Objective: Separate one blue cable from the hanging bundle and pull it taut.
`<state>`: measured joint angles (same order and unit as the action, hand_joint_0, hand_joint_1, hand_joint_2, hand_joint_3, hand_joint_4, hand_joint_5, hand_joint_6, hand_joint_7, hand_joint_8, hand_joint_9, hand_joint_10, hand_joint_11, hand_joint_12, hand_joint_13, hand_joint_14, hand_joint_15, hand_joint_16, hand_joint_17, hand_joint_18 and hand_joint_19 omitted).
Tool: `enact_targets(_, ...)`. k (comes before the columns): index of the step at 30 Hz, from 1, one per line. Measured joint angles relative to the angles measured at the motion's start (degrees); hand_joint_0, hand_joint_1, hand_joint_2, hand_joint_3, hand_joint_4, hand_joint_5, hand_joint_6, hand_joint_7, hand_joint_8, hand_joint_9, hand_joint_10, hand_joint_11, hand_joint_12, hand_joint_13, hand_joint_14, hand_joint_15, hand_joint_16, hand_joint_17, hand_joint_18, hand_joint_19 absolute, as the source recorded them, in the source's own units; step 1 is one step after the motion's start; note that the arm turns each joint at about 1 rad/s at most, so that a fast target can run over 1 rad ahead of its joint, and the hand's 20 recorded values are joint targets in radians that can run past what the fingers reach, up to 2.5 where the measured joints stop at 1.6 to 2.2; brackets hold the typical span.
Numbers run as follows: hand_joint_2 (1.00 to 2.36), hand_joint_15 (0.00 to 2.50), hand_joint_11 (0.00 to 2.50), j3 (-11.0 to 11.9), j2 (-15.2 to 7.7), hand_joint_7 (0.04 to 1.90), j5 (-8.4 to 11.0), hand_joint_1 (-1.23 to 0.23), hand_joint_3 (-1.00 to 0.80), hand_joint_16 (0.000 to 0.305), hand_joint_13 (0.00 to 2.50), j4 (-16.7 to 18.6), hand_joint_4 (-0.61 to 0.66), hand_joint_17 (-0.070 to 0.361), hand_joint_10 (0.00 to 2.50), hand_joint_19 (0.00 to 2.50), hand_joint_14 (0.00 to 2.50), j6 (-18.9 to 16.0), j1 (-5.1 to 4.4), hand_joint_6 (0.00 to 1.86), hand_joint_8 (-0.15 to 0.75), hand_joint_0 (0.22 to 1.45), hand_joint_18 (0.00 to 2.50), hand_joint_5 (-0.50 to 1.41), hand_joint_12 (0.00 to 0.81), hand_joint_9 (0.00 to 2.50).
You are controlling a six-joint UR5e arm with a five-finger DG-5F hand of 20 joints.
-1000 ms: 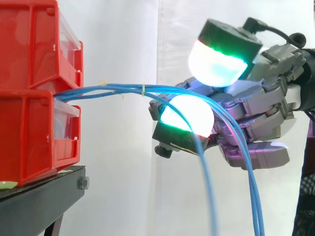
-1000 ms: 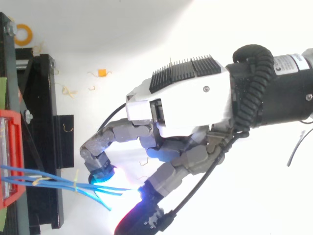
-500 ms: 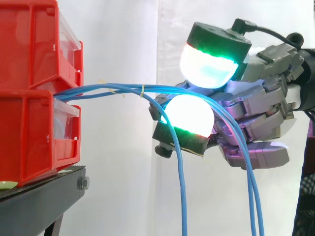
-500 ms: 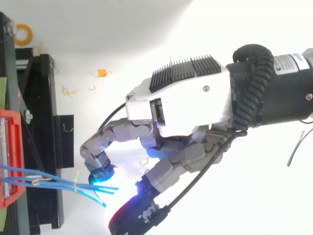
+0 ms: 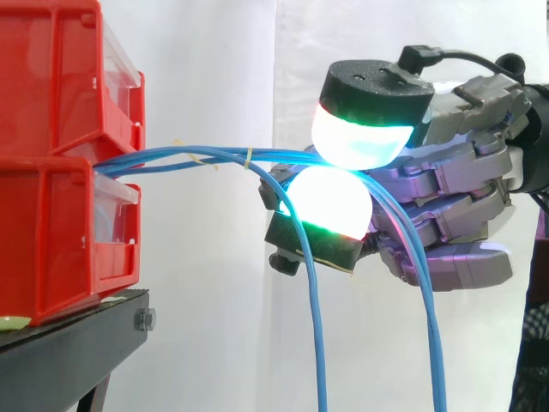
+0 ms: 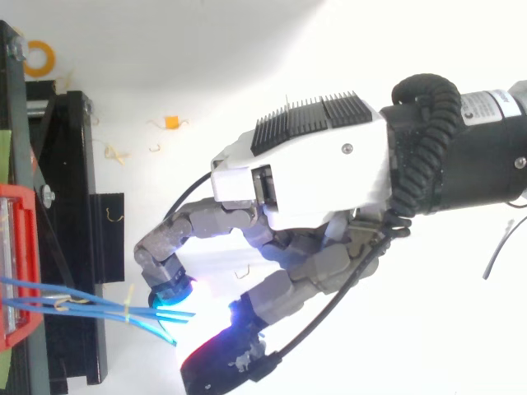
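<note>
The blue cables (image 5: 214, 156) leave the gap between the stacked red bins (image 5: 51, 240) on the black stand (image 5: 69, 343) and run almost level toward the hand (image 5: 446, 206), which is on the side away from the bins. Their long axis therefore points straight at it. A thin yellow tie (image 5: 249, 154) binds them just short of the fingers. At the hand the run bends sharply down. A single strand (image 5: 316, 326) drops on the bin side of the lower glowing pad (image 5: 330, 202), and the remaining cables pass between the two pads and hang further back. The fingers are curled, with the upper and lower pads closed nearly together on those cables, so this looks like a pinch, though how firmly it bites cannot be judged. From above, the hand (image 6: 313, 173) has its back facing sideways and its fingers hook toward the cables (image 6: 74, 306). Tautness would probably come from drawing away from the bins along that level line.
</note>
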<state>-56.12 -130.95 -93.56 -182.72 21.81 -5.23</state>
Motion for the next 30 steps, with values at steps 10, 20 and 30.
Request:
enact_targets(10, 1.00, 1.24, 1.89, 0.0, 0.0, 1.33, 0.11, -0.55, -0.50, 0.044, 1.84, 0.0, 0.14, 0.099, 1.25, 0.96, 1.55, 0.0, -0.04, 0.53, 0.145, 0.54, 1.52, 0.14, 0.308, 2.35)
enact_targets(20, 1.00, 1.23, 1.88, 0.0, 0.0, 1.29, 0.13, -0.44, -0.48, 0.040, 1.83, 0.0, 0.14, 0.089, 1.27, 1.00, 1.57, 0.0, -0.04, 0.53, 0.095, 0.66, 1.50, 0.14, 0.282, 2.36)
enact_targets(30, 1.02, 1.27, 1.94, 0.0, 0.0, 1.37, 0.13, -0.60, -0.22, 0.040, 1.87, 0.0, 0.13, 0.091, 1.19, 0.95, 1.51, 0.0, -0.04, 0.50, 0.082, 0.71, 1.50, 0.15, 0.288, 2.40)
